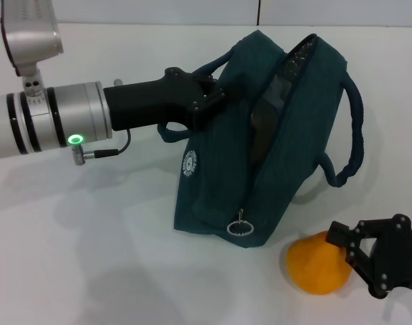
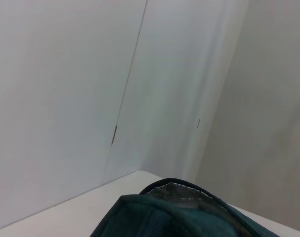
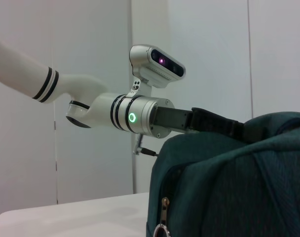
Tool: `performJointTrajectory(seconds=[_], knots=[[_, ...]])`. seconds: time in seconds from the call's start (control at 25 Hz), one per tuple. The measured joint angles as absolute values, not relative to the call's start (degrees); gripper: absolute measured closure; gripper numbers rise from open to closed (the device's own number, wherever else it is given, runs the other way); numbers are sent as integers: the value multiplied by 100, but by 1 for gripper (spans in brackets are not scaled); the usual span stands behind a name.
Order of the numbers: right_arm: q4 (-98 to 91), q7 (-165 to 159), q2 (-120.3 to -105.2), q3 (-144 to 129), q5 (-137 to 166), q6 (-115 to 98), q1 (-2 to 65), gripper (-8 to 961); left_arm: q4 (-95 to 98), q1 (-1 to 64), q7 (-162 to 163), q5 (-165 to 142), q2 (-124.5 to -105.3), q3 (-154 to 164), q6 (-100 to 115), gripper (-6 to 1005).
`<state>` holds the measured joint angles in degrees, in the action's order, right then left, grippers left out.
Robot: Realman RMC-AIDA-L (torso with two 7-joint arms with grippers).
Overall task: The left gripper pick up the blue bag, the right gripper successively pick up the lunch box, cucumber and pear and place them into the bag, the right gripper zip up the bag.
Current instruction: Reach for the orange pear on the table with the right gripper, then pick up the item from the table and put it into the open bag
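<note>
Nearest the robot, at the right, the right gripper [image 1: 355, 252] sits low over the white surface [image 1: 91, 257] with its jaws nearly closed. The pear [image 1: 319, 263] lies on the surface just in front of them, its narrow end between the jaw tips.

Just beyond the pear stands the blue bag [image 1: 260, 149], leaning and partly unzipped, its ring pull [image 1: 238, 227] hanging low on the near corner and the white round logo [image 1: 190, 164] on its side. Silver lining shows inside the opening. One rope handle [image 1: 352, 128] loops out on the right.

Farther left, the left gripper [image 1: 209, 95] reaches in level and its jaws are closed on the bag's upper edge by the other handle, though the exact contact is hard to make out. The right wrist view shows the same arm [image 3: 140, 116] meeting the bag's top.
</note>
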<state>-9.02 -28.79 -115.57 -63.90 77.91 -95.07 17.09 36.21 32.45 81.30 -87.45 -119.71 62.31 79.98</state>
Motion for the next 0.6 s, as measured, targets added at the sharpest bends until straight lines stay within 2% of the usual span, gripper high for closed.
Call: performJointTrajectory(seconds=[0.32, 0.6], knots=[[-966, -2874, -11535, -6330, 7699, -9735, 1713, 931, 3621, 3253, 8130, -8730, -11979, 6231, 7998, 957], [-1265, -2883, -11432, -6311, 7505, -10801, 1659, 918, 3662, 3229, 8130, -8698, -11966, 6227, 8114, 957]])
